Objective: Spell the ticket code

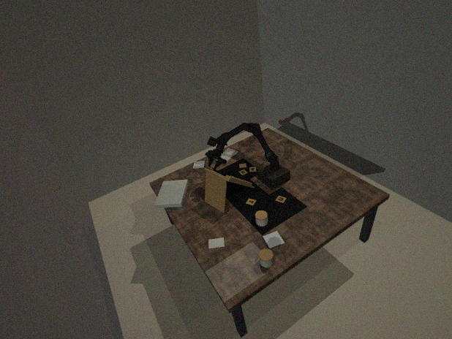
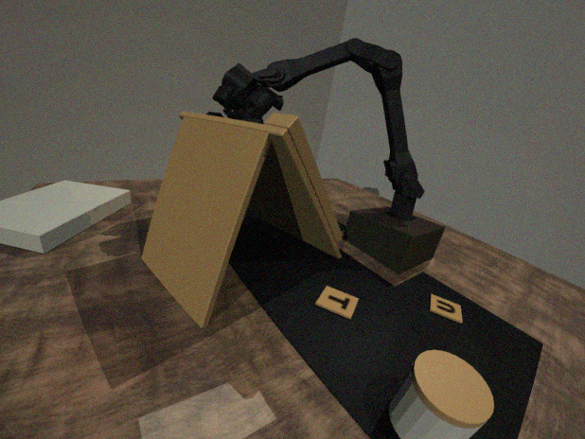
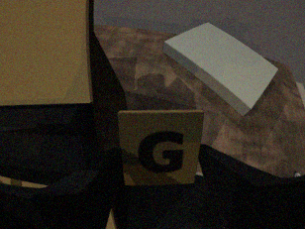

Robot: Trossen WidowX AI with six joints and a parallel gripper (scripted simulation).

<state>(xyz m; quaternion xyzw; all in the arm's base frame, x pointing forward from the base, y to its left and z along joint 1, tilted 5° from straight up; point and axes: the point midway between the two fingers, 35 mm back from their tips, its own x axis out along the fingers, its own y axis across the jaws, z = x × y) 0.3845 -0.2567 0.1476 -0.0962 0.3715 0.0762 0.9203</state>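
Observation:
My gripper (image 3: pixel 160 151) (image 1: pixel 212 161) is shut on a tan tile marked G (image 3: pixel 160 147). It hangs just behind the top edge of the tan A-frame board (image 2: pixel 208 203) (image 1: pixel 215 190) (image 3: pixel 47 41); in the exterior view only the wrist (image 2: pixel 246 96) shows above the ridge. The board's rail face is turned away from these views. A tile marked T (image 2: pixel 337 301) (image 1: pixel 250 202) and a tile marked U (image 2: pixel 445 308) (image 1: pixel 280 199) lie flat on the black mat (image 2: pixel 360 350) (image 1: pixel 289 212). Three more tiles (image 1: pixel 247 169) lie on the mat near the arm's base (image 1: pixel 274 176).
A pale flat box (image 1: pixel 171 193) (image 2: pixel 52 213) (image 3: pixel 224 62) lies left of the board. A jar with a tan lid (image 1: pixel 261 218) (image 2: pixel 445 399) stands on the mat; another (image 1: pixel 265 258) stands near the front edge. Small white cards (image 1: pixel 216 242) (image 1: pixel 273 239) (image 1: pixel 199 164) lie about.

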